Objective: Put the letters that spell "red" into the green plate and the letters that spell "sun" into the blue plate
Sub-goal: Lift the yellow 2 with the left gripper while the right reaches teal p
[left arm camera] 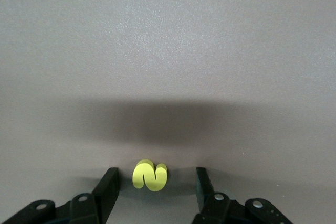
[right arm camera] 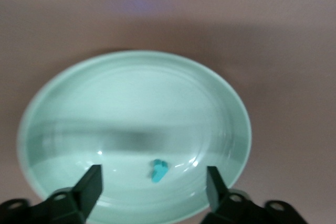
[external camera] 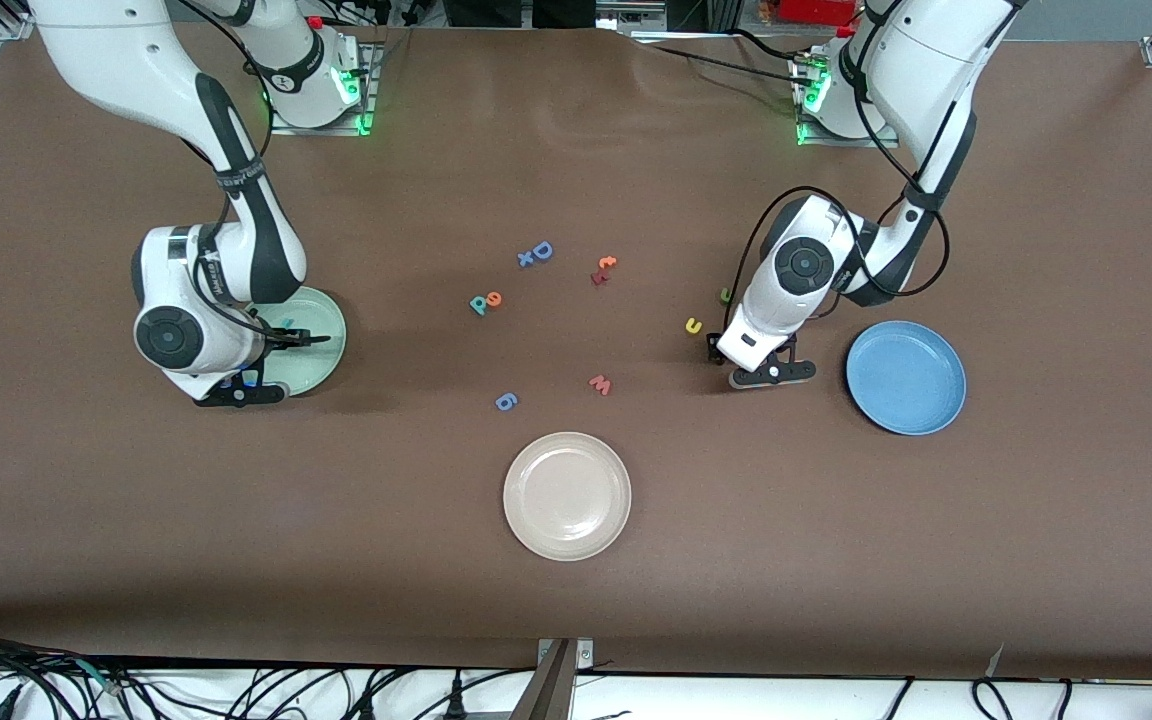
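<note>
While only one letter lies in a plate so far, the task is early, roughly one of six done by my read.

"red" set: the teal "r" (right arm camera: 158, 170) lies inside the green plate (right arm camera: 63, 108), well in from its rim. The right gripper (right arm camera: 155, 179) hangs just over that plate with its fingers (right arm camera: 90, 184) spread wide and nothing between them, so I take that letter as delivered. The teal "d" (external camera: 479, 305) and the orange "e" (external camera: 494, 299) sit touching each other mid-desk, well apart from the green plate; both are left to move.

"sun" set: none placed. The blue plate (external camera: 905, 377) at the left arm's end of the desk (external camera: 836, 560) is bare. The left gripper (left arm camera: 156, 179) is down at the desk surface, fingers apart on either side of the yellow "s" (left arm camera: 149, 175), with a gap on each side and no grip made. The front view hides this letter under the arm. The yellow "u" (external camera: 694, 325) and the green "n" (external camera: 725, 295) lie just beside that gripper, toward the desk middle, untouched.

Distractors are out on the desk: the blue "D" (external camera: 542, 250), the red "w" (external camera: 600, 384) and the beige plate (external camera: 567, 495), which holds nothing.

Left to do, as I judge it: grip and carry the "s", then "u" and "n"; right arm fetches "e" and "d".
</note>
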Controlling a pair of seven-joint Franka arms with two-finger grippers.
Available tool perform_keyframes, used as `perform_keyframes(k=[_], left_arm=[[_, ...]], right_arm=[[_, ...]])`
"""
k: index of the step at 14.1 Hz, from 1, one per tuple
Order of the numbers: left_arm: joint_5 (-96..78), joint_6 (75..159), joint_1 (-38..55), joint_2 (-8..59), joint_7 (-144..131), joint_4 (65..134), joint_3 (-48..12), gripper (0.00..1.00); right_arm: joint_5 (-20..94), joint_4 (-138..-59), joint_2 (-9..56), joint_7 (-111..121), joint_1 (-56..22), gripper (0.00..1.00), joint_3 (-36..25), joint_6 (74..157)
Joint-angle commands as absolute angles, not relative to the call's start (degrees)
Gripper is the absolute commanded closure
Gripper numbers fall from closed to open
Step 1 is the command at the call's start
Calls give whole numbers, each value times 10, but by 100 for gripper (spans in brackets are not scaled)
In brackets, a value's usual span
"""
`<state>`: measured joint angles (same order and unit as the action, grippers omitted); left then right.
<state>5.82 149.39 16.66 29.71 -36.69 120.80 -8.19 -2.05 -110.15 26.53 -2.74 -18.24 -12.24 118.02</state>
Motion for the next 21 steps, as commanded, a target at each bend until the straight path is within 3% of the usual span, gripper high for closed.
perform_keyframes(k=[1, 5, 6, 13, 21], left_arm=[[74, 1495, 174, 301, -365, 1205, -69, 44], [95, 1495, 174, 302, -365, 1205, -67, 62], [95, 1495, 174, 302, -365, 1205, -66, 69], [95, 1494, 174, 300, -366, 1205, -65, 100], [95, 1454, 169, 244, -289, 1203, -39, 100]], right_arm=[[-18, -1039, 240, -24, -188, 6, -118, 1092], [-13, -970, 239, -24, -206, 6, -117, 1013], [-13, -957, 239, -24, -211, 6, -117, 1013], [40, -950, 257, -187, -312, 8, -106, 1016], [62, -973, 260, -429, -388, 13, -103, 1030]])
